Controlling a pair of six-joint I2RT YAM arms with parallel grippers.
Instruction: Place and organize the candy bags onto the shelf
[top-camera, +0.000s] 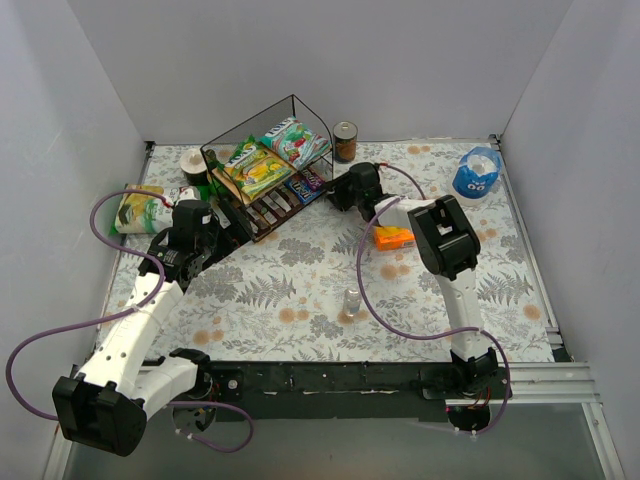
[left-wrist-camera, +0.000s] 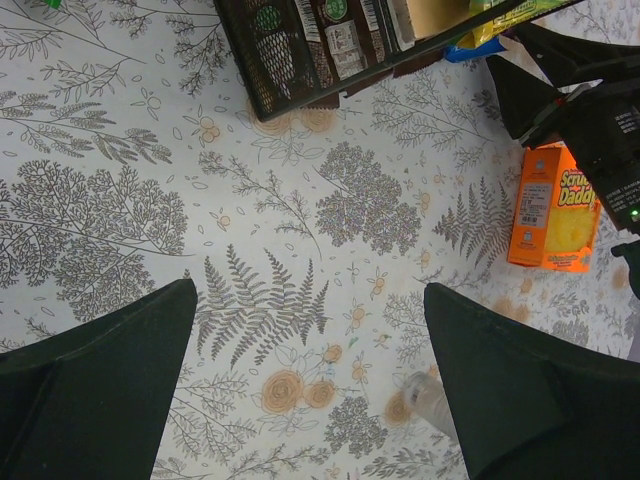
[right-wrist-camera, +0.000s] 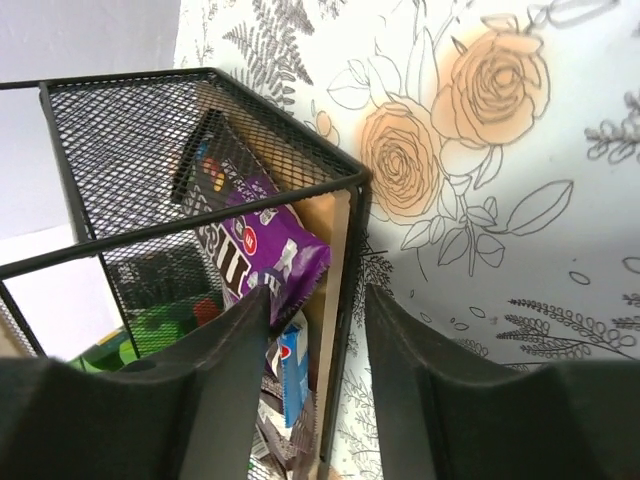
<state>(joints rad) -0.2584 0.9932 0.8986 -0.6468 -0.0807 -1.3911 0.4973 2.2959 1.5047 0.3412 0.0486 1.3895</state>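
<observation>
The black wire shelf stands at the back left. Its top board holds a green-yellow bag and a teal-white bag. The lower board holds dark brown wrappers and a purple wrapper. Another green-yellow bag lies on the table left of the shelf. My right gripper is open at the shelf's right end; in the right wrist view its jaws straddle the end frame beside the purple wrapper and a small blue pack. My left gripper is open and empty above the table, near the shelf.
An orange cardboard box lies under the right arm and shows in the left wrist view. A round blue pouch with eyes sits back right. A can stands just right of the shelf. A small clear bottle stands mid-table.
</observation>
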